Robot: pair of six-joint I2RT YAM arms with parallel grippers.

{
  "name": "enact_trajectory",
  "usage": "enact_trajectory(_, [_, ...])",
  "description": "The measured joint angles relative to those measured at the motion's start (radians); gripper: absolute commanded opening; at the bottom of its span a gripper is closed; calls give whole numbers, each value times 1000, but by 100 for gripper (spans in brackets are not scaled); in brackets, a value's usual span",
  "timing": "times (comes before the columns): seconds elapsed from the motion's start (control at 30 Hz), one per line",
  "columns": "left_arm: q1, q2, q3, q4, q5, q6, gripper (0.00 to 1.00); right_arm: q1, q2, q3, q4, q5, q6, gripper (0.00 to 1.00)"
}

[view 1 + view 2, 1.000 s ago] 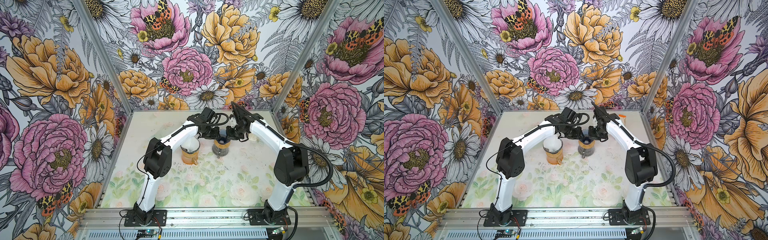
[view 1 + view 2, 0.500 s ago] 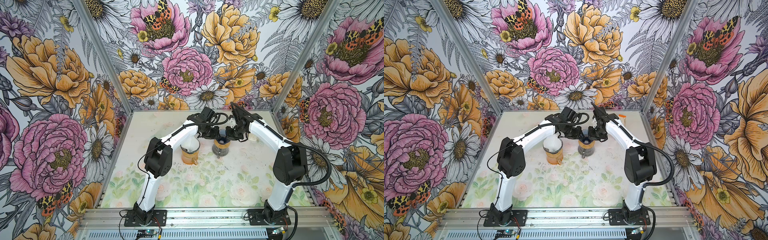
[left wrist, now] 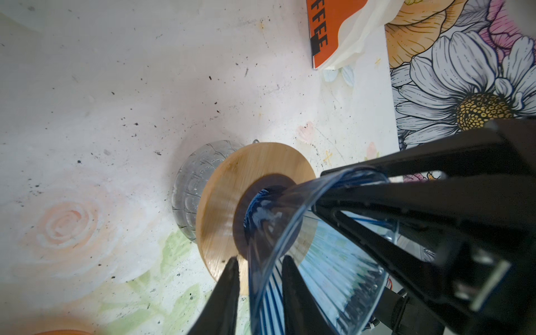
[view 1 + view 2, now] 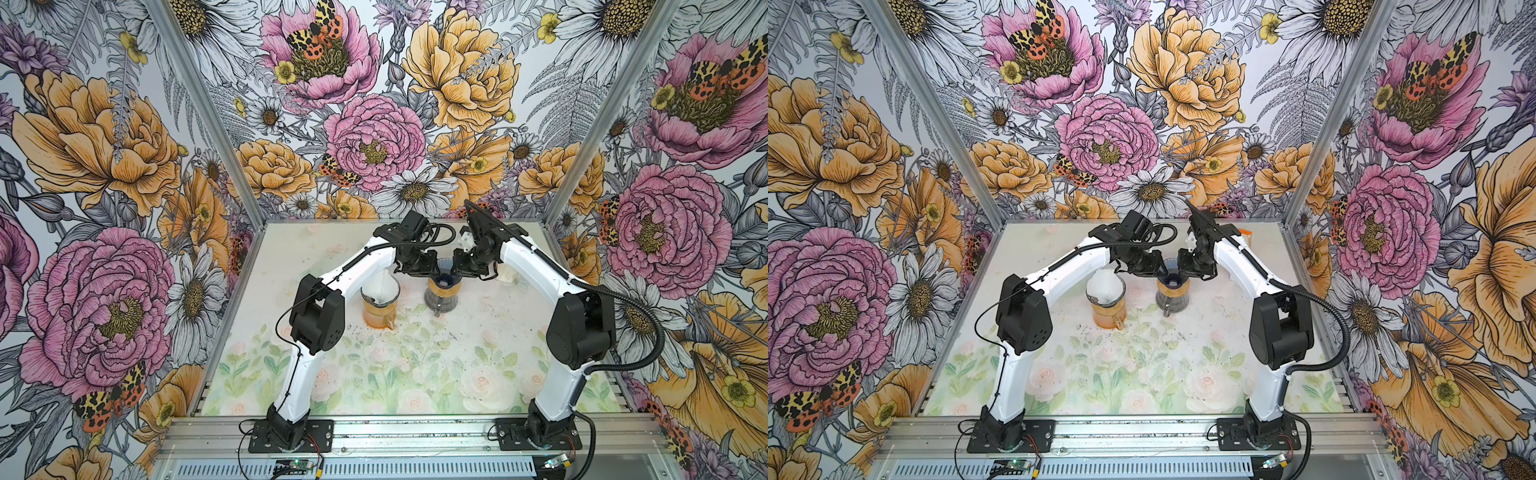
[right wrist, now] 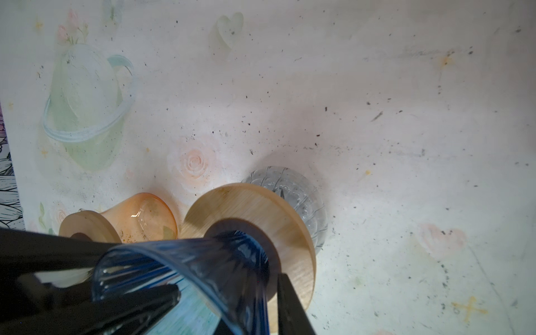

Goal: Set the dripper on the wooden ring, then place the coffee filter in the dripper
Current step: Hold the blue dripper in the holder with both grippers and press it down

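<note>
Converging just above the middle of both top views, the left gripper (image 4: 430, 272) and the right gripper (image 4: 456, 272) stand at opposite sides of the blue dripper (image 4: 443, 277). The dripper sits upright on a wooden collar (image 3: 226, 197), which rests on the clear carafe (image 3: 190, 185). The carafe stands on the table (image 4: 374, 374).

The left gripper has its jaws set to a narrow gap. In the left wrist view its two fingers (image 3: 227, 293) rise from the bottom edge of the frame and straddle the dripper's rim — one outside the wall, one inside. Whether the pads press the wall cannot be told.

The right gripper shows at the right of the left wrist view. Its jaws likewise stand either side of the rim on the opposite side, slightly apart. Contact with the wall cannot be confirmed, since the right wrist view is blurred at that point.

The coffee filter (image 4: 380, 284) is a white paper cone seated in the top of the orange carafe (image 4: 377, 318) — just left of the clear carafe in both top views and apart from both grippers.

An orange package (image 3: 324, 26) lies at the top edge of the left wrist view, with white paper (image 3: 359, 32) against it. Dark specks are scattered over the table.
</note>
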Motion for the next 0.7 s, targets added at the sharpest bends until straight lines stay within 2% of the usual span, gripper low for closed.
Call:
enact_trajectory(0.17, [0,0,25,-8,0,0,33,-2,0,8,0,0,0,26])
enact_trajectory(0.53, [0,0,29,-8,-11,2,33,0,-41,9,-26,50,0,25])
enact_trajectory(0.7, [0,-4,6,-13,-36,15,48,7,-59,9,-29,74,0,25])
